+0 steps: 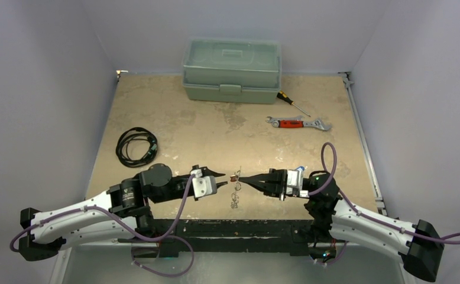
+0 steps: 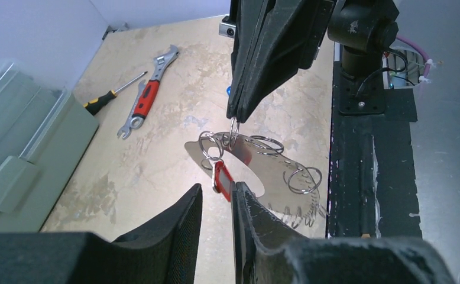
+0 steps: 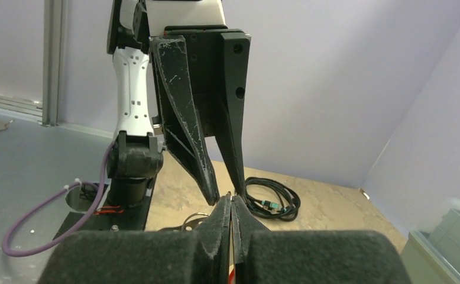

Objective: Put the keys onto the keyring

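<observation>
Left wrist view: the right gripper [image 2: 235, 116] reaches in from above, its jaws pressed together on a small ring at the top of the keyring [image 2: 248, 157]. The keyring hangs from the tips as a bunch of silver loops. A red-tagged key [image 2: 219, 176] dangles from the bunch at the mouth of the left gripper [image 2: 216, 187], whose jaws stand a narrow gap apart. Whether either pad touches the tag is hard to tell from this angle.

In the right wrist view, the right jaws meet with no gap. The left gripper faces them almost tip to tip, slightly parted.

Seen from the top camera, the two grippers point at each other with the keyring between their tips. A red-handled wrench [image 1: 298, 123], a screwdriver [image 1: 291, 103] and a green toolbox [image 1: 232, 71] sit well beyond the jaws, and a coiled black cable [image 1: 136, 146] lies off behind the left gripper.
</observation>
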{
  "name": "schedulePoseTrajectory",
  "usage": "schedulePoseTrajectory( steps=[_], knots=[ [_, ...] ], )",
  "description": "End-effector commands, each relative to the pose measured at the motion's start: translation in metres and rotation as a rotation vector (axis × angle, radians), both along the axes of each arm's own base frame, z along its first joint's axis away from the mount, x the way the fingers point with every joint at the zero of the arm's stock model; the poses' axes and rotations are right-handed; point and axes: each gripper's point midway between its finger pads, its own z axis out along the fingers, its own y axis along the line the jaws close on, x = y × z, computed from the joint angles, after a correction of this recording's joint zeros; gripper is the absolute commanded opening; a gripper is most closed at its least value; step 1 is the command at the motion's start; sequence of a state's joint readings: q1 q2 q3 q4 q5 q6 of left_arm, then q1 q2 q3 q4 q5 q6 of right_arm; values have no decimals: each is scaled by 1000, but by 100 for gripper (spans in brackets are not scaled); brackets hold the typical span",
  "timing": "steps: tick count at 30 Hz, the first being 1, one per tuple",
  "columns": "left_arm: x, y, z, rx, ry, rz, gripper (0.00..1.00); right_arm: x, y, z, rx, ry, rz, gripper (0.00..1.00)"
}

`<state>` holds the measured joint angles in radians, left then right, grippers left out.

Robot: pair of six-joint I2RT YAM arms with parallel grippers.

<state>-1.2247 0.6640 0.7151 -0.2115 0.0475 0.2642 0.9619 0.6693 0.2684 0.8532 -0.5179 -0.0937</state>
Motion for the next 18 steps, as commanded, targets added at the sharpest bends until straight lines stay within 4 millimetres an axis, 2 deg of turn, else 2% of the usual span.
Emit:
schedulePoseTrajectory(
  steps=[1,5,9,13,15,18],
  knots=[
    [-1,-5,26,-40,-74,-36,25,-7,-3,21,62,-37,26,0],
    [-8,-15,19,-37,-49,-87,32,-7,-1,20,57,-34,34,0],
    [-4,-21,12,-9,-31,-77,35,-8,1,18,51,-29,45,0],
    [-3,-22,13,-18,-36,-74,30,-9,2,17,47,-26,53,0],
    [-3,-21,14,-24,-41,-72,24,-10,3,16,43,-25,61,0],
    [-3,-21,14,-22,-43,-74,24,-11,6,14,31,-17,74,0]
  ],
)
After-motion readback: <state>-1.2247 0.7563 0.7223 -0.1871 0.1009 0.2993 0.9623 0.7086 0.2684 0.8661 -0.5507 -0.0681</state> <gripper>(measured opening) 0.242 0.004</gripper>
